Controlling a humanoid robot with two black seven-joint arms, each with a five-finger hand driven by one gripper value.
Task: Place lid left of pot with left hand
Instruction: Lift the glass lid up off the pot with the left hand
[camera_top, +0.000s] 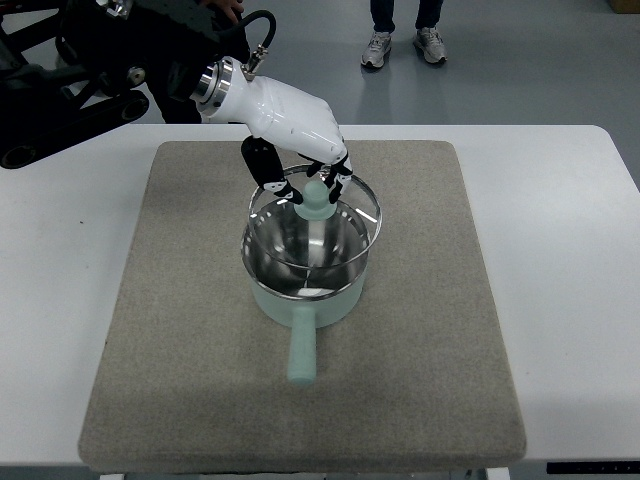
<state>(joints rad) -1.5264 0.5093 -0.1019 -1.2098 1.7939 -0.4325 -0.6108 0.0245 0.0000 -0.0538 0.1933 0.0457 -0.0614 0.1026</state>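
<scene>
White left robot hand with fingers pinching green knob of clear glass lid, lid raised and tilted over pale green pot, on grey mat, white surface

glossy white shell on the left hand, black finger joints, silver ring at the wrist, black looping cable above it, black arm with silver screws

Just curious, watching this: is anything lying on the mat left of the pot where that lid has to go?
Nothing visible. The left robot hand grips the lid by its knob above the pot, and the grey mat left of the pot is bare.
</scene>
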